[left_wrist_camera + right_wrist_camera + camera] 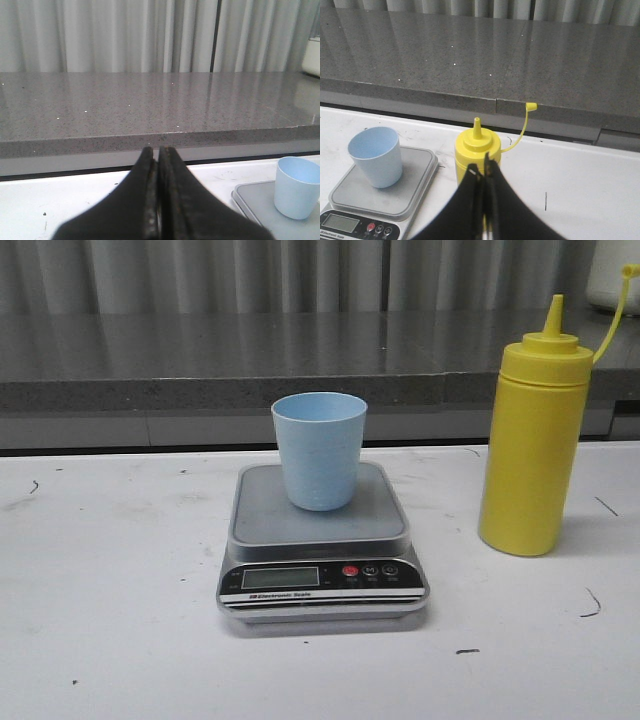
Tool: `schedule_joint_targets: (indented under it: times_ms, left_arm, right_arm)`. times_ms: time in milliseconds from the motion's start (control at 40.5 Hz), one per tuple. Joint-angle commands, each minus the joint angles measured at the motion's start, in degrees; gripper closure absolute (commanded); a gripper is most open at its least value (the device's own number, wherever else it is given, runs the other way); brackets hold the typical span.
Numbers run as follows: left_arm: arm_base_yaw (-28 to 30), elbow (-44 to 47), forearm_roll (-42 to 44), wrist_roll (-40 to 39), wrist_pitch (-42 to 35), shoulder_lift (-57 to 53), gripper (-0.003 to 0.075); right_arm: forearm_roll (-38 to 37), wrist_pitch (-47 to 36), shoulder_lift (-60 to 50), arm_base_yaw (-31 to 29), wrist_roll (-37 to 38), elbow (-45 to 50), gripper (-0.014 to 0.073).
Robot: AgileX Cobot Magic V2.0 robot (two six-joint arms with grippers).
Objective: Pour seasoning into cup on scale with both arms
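1. Both sets of jaws are clenched on nothing; the left gripper [158,200] shows its two fingers pressed flat together, and the right gripper [483,200] likewise, with no gap between them; neither appears in the front view.

2. The seasoning bottle [477,157] stands upright on the white surface [110,590] just ahead of the right jaws, its tethered tip cap [531,106] hanging off so the nozzle is open; the cup [297,187] sits ahead of the left jaws and off to the side, upright on the platform of the scale [322,550]; bottle and scale stand apart.

3. Likely risk: the right jaws, being clenched, must spread before they reach the bottle; an approach made without spreading would shove the tall bottle and could topple it, and the open nozzle might spill.

4. The bottle looks soft-walled; a hard grasp may well squeeze seasoning out before the nozzle is over the cup.

5. The cup appears light and narrows toward its base; a nudge from the left jaws could tip it or slide it off the platform, and pressing on it would probably upset the reading.

6. The display [280,577] looks blank from here; I cannot tell whether the scale is on.
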Motion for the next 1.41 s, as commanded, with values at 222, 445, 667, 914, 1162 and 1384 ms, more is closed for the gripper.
schedule_joint_targets:
  times_ms: [222, 445, 667, 914, 1162, 1384]
  left_arm:
    - [1.84, 5.57, -1.41, -0.46, -6.57, -3.5, 0.074]
    - [8.22, 15.1, -4.29, -0.46, -13.09, -7.56, 0.074]
    - [10.1, 20.3, -4.4, -0.46, -16.52, -7.56, 0.074]
    - [10.1, 20.41, -4.4, -0.46, -13.68, -7.56, 0.074]
    - [10.1, 20.41, -4.4, -0.46, -13.77, -7.56, 0.074]
    - [10.1, 20.41, -4.4, -0.46, -13.77, -7.56, 0.074]
  right_arm:
    - [0.61, -3.83, 0.05, -0.27, -0.59, -1.9, 0.0704]
    - [0.61, -3.83, 0.05, -0.27, -0.59, -1.9, 0.0704]
    - [0.61, -3.84, 0.11, -0.27, -0.59, -1.9, 0.0704]
    - [0.61, -3.84, 0.11, -0.27, -0.59, -1.9, 0.0704]
    - [0.61, -3.84, 0.11, -0.27, -0.59, -1.9, 0.0704]
    - [0.61, -3.84, 0.11, -0.27, -0.59, -1.9, 0.0704]
